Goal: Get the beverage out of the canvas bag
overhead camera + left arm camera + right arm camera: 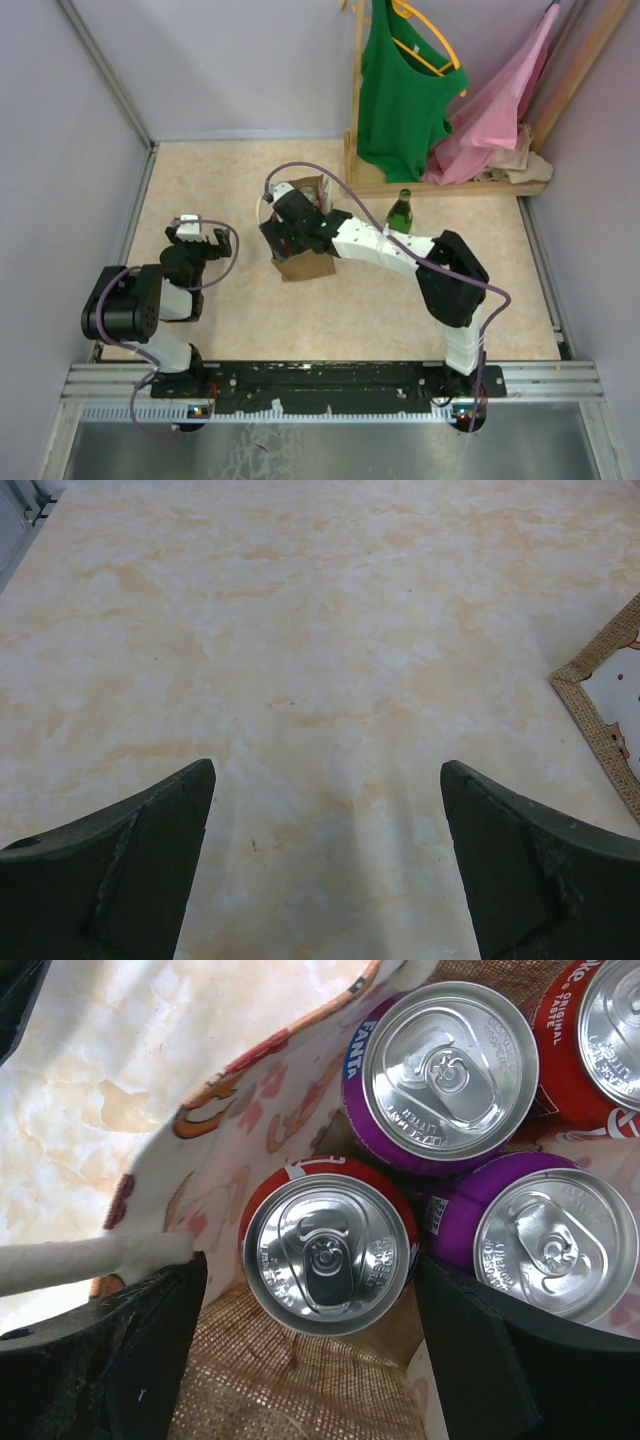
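Tan burlap forms the canvas bag (305, 263), which stands upright near the middle of the counter (220, 170), a little closer to the far edge than to the near one, with its mouth open upward. The right arm (385, 247) reaches across from the right side, and its wrist hangs over the bag's mouth.

From the right wrist, four drink cans are seen standing upright inside, tops up. A red can (328, 1250) is in the middle of the view, with a purple Fanta can (445, 1075) beyond it. A second purple can (545, 1240) sits close beside the first red one, and another red can (600, 1030) is at the upper right corner of the view.

The right fingers (100, 1360) are spread wide, one on each side of the first red can. A strip of burlap shows between the can and the finger on the left of the view, and nothing is gripped. A white loop handle (90, 1260) lies across that finger's tip, over the bag's printed lining (250, 1110).

The left fingers (110, 870) are also spread wide and hold nothing. They hover over bare marbled counter toward the left edge, apart from the bag. Only a burlap-edged corner of the bag shows at the right of the left wrist view.

A green glass bottle (401, 212) stands upright on the counter to the right of the bag, near the far edge. It is just in front of a wooden rack (356, 100) carrying a green top (405, 100) and pink cloth (500, 105).
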